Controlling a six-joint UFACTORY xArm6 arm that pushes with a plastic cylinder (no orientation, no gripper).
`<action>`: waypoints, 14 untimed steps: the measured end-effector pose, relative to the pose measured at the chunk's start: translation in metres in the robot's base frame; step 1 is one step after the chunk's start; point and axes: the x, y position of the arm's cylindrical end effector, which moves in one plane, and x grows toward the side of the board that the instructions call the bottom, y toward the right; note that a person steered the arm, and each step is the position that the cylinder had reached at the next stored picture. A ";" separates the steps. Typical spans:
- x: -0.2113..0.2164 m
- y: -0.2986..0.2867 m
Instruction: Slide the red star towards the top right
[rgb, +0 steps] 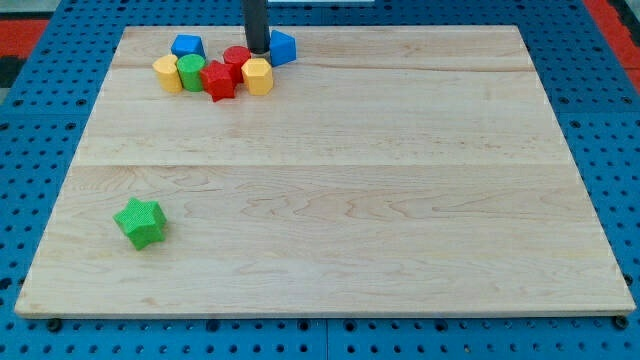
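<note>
Nearest, a green star (139, 222) lies alone at the view's lower left. Farther back, the red star (219, 80) sits packed among a yellow block (167, 73), green cylinder (191, 71), red cylinder (237, 59), yellow hexagon (258, 75) and two blue blocks (187, 46) (283, 47). My tip (257, 51), a bare rod without jaws and holding nothing, stands behind the cluster, just left of the right blue block. Risk: neighbours dragged along. Open board (400, 200) lies rightward; the top edge is close.
</note>
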 end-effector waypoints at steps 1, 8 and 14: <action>0.000 -0.036; 0.112 0.016; 0.247 -0.055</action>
